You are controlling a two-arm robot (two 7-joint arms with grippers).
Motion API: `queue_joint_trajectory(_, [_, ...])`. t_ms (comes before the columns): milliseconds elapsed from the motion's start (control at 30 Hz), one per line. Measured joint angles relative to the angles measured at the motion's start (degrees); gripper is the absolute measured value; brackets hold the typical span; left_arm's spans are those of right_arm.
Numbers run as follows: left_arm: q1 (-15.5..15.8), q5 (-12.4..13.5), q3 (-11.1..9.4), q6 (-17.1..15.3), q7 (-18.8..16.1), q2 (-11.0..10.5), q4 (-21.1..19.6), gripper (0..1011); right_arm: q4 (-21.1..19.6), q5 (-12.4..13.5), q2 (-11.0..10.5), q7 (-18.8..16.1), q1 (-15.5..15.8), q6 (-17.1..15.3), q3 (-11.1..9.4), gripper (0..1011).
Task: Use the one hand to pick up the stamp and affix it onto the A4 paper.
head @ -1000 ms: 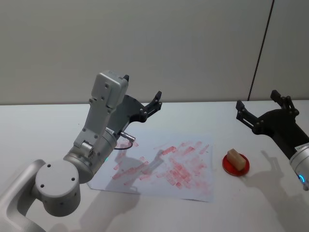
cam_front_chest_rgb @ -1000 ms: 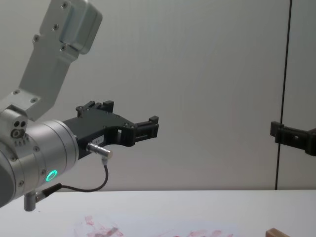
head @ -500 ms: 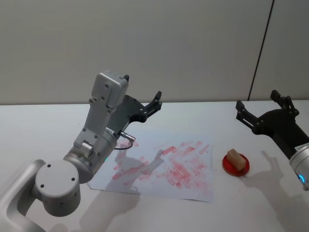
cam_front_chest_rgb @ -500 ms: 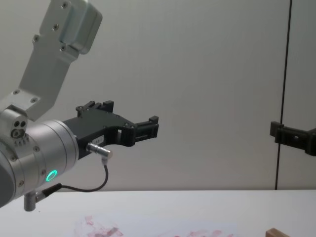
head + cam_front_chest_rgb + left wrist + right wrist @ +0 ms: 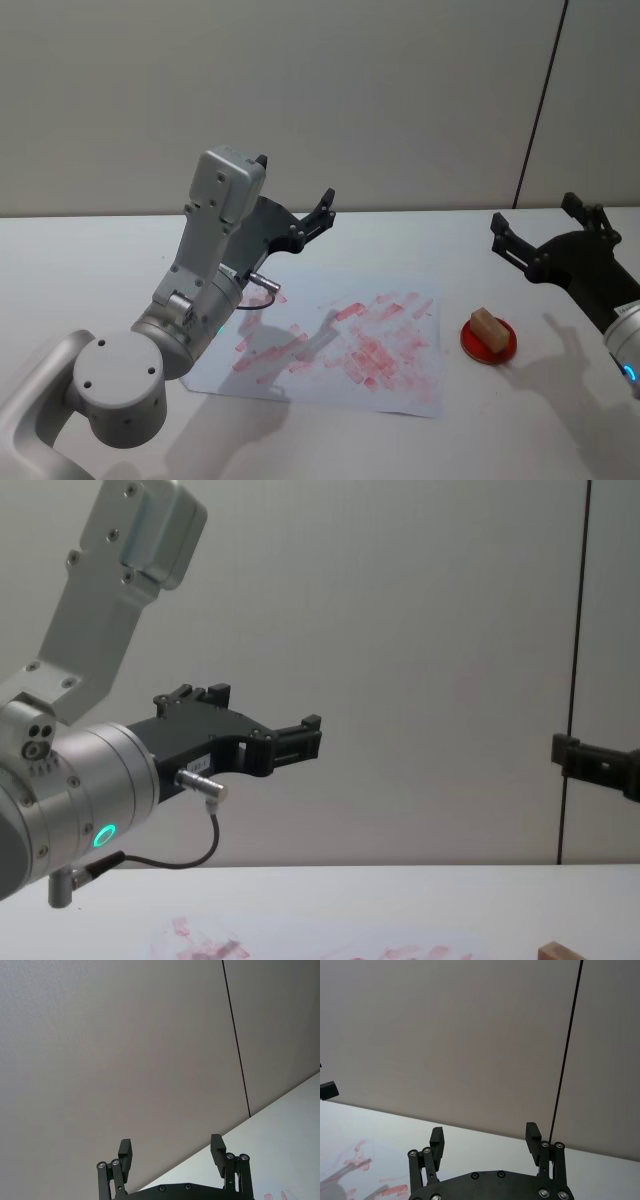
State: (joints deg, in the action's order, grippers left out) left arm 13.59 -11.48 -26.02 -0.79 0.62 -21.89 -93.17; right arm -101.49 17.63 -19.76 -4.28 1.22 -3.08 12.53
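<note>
Right gripper [image 5: 533,212], jaws wide, beyond stamp [image 5: 487,326] on red pad [image 5: 506,351]: off-centre descent may topple it; left gripper [image 5: 294,180] wide, parked.

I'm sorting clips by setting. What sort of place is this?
Likely a robotics lab or test room: the left tool and right tool held open above a white table, and a stamp beside ink-smeared A4 paper.

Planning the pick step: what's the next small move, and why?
Likely lower the right gripper toward the stamp: it hangs open above the table, nearest the stamp, which sits untouched on the red pad beside the A4 paper. The left gripper is open, raised behind the paper.
</note>
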Motion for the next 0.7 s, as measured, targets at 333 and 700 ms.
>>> queue_joint_trajectory(333, [0.0,0.0,0.0,0.0,0.0,0.0,0.0,1001,-1.6,3.0,-2.2,-1.3,1.8,-5.4,-1.2,1000])
queue_joint_trajectory(700, [0.0,0.0,0.0,0.0,0.0,0.0,0.0,1001,-0.8,2.4,-4.3,-3.7,2.6,-10.9,-1.6,1001])
